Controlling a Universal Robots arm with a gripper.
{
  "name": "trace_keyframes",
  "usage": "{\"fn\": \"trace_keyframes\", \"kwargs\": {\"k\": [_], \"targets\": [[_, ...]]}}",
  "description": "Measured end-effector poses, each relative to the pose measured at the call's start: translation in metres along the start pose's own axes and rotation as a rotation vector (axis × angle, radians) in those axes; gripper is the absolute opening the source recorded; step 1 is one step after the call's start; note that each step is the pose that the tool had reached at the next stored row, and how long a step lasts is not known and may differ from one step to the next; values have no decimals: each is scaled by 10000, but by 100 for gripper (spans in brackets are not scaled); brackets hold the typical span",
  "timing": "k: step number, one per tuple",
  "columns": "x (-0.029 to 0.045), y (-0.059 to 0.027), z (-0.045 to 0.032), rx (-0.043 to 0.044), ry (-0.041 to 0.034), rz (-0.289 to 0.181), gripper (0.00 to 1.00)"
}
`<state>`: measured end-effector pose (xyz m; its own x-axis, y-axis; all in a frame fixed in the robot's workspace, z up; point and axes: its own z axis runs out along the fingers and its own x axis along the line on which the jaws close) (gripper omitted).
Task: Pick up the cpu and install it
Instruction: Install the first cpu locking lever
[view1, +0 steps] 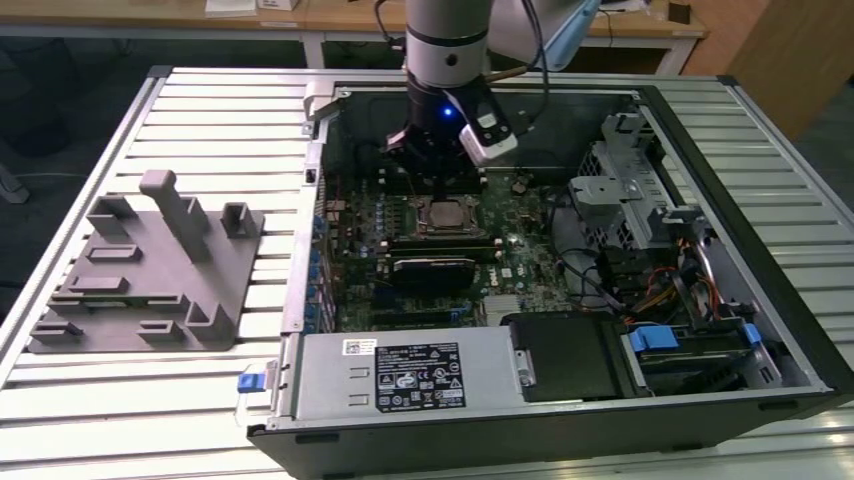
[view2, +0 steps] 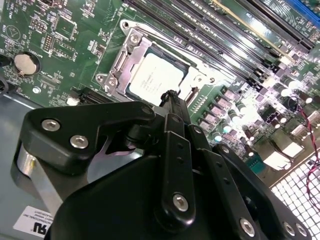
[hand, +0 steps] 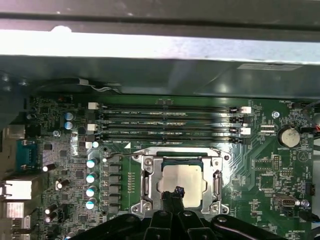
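The cpu (view1: 441, 215), a silver square chip, lies flat inside the metal-edged socket frame (hand: 145, 182) on the green motherboard of the open computer case. In both wrist views its bright top (view2: 156, 77) (hand: 182, 179) shows clearly. My gripper (view1: 435, 188) hangs straight over the socket. Its two black fingers are pressed together into one narrow tip (view2: 170, 95) (hand: 176, 192), shut with nothing between them. That tip sits just above, or perhaps touching, the cpu; contact cannot be told.
Several memory slots (hand: 170, 120) run beside the socket. A grey box with a white label (view1: 400, 375) fills the case's front. Drive cage and cables (view1: 627, 200) crowd the exterior view's right. A grey holder block (view1: 147, 265) rests on the slatted table.
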<state>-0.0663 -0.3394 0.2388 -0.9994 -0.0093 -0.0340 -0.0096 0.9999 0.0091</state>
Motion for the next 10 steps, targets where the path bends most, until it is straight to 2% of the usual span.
{"fn": "trace_keyframes", "kwargs": {"k": [10], "targets": [[85,1,-3,0,0,0,11]]}}
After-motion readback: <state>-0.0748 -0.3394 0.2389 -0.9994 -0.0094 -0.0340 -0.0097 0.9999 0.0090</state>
